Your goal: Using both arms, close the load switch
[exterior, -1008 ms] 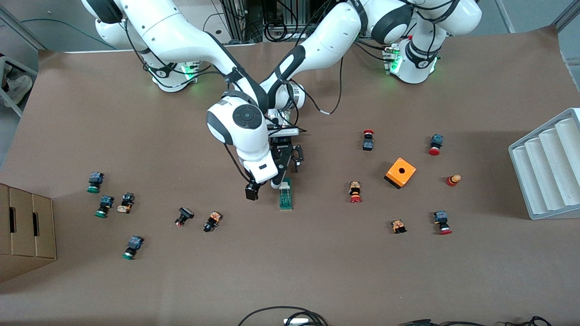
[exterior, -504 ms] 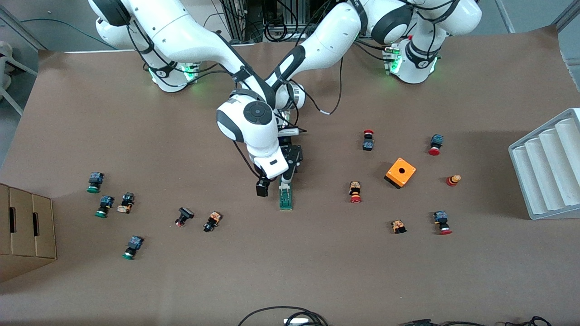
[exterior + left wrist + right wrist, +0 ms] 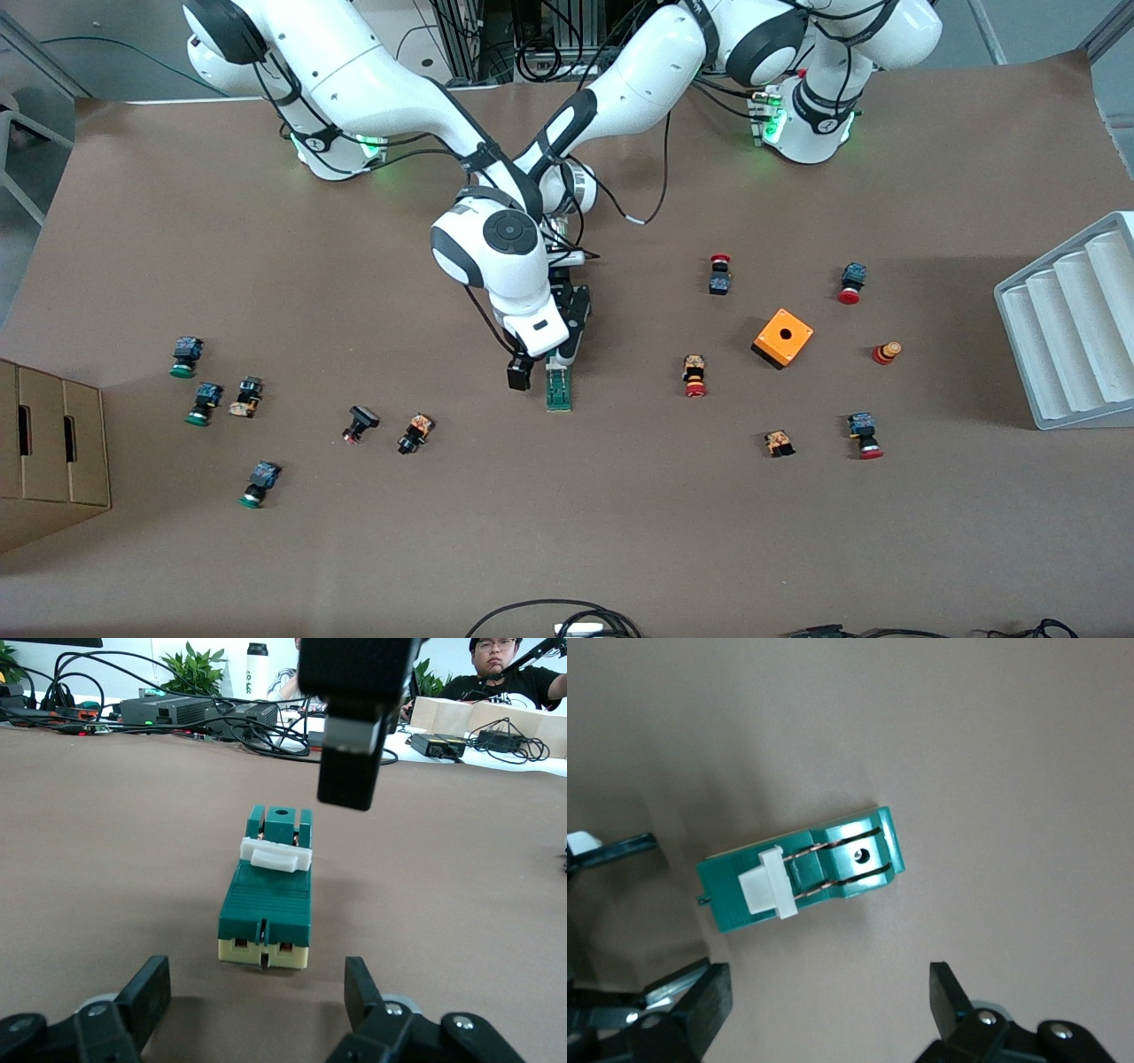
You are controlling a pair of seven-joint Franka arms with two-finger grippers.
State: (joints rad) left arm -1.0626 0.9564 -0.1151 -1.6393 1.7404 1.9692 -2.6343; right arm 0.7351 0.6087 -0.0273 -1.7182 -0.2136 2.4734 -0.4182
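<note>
Table (image 3: 620,549): covered in brown, matt sheet, paper-like, fine grain visible in the wrist views, no gloss.

Load switch (image 3: 266,908): dark-green moulded plastic, smooth, slight sheen on top face; cream plastic base at one end; white lever tab (image 3: 275,855) matt plastic. Thin bare-metal strips visible along its top in the right wrist view.

Arms (image 3: 372,75): glossy white plastic shells, black matt joint bands.

Left gripper (image 3: 257,1014) and right gripper (image 3: 828,1014): black matt plastic fingers, metal screw heads showing.

Orange box (image 3: 783,338): smooth orange plastic, semi-gloss.

Cardboard box (image 3: 44,452): plain brown card, matt.

Tray (image 3: 1072,328): pale grey ribbed plastic, matt.
</note>
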